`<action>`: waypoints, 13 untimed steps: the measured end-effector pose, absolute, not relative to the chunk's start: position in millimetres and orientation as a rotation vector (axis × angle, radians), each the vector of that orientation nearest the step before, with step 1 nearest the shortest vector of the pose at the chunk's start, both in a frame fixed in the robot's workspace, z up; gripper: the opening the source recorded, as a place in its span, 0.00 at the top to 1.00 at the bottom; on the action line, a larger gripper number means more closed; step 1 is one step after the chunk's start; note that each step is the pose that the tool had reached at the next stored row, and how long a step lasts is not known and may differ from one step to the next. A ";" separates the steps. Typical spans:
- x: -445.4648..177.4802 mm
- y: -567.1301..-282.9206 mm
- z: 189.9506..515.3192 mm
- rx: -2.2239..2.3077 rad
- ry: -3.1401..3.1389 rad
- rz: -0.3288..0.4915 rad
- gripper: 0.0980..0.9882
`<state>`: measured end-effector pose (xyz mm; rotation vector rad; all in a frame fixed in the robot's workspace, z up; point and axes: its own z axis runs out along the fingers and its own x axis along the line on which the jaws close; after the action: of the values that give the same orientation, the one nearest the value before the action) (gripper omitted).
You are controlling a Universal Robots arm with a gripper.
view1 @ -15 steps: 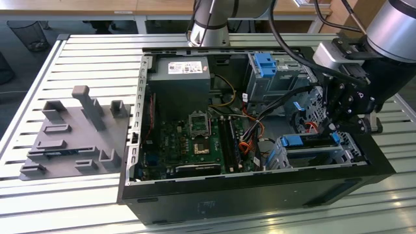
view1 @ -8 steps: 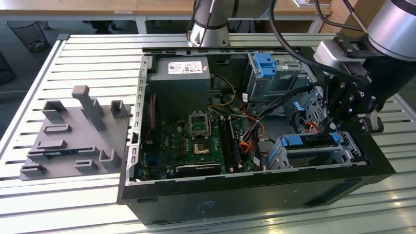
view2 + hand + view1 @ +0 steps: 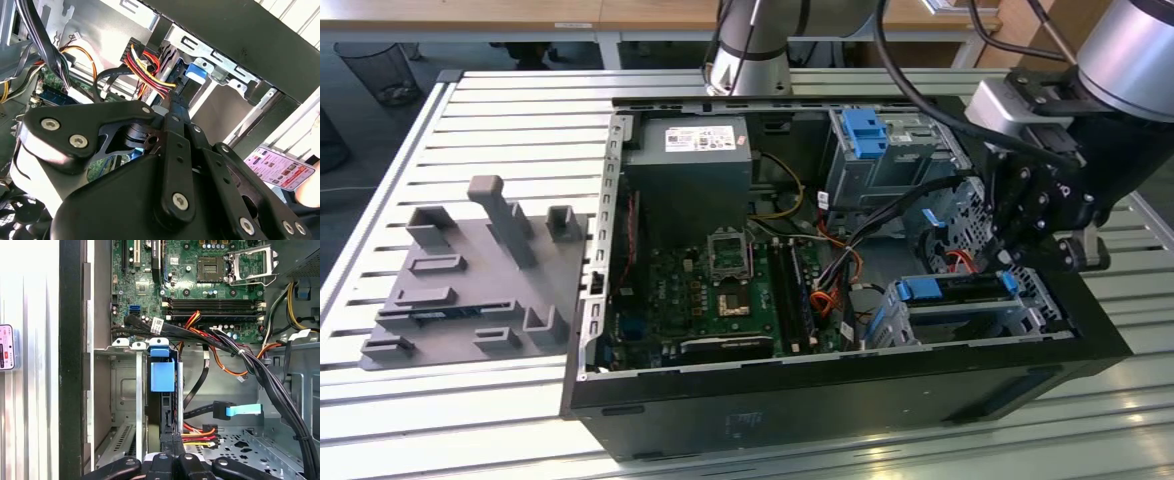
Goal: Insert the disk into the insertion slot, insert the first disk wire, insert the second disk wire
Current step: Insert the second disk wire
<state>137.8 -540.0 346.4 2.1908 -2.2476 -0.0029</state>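
**No wire in the pinch, disk sitting in its slot**

Two thin fingers of your end effector (image 3: 172,106) are pulled almost together. They look to be resting against the black plug of the red-and-yellow wire (image 3: 150,75), though the plug itself is mostly hidden.

Just past the fingertips is the disk (image 3: 162,376). You can see its blue frame, standing on edge inside the insertion slot (image 3: 125,390), so it looks pushed in.

Beside that, the blue-tipped wire (image 3: 242,410) hangs loose and is not plugged in.

Here is what could go wrong. If the plug is tilted, it may miss the socket on the disk and bend. The wire looks short and tight, so a hard pull could slip it out of place. The thick black cable bundle (image 3: 260,370) runs close by and could snag the arm.

Farther off is the green board (image 3: 200,270), and the grey bench (image 3: 507,110) lies beyond the case.
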 end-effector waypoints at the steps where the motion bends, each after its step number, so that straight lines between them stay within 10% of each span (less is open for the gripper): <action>1: 137.7 -540.0 346.7 2.191 -2.248 -0.003 0.99; 13: 137.7 -540.0 365.5 2.191 -2.248 -0.003 0.99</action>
<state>137.7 -540.0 365.5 2.1908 -2.2476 -0.0029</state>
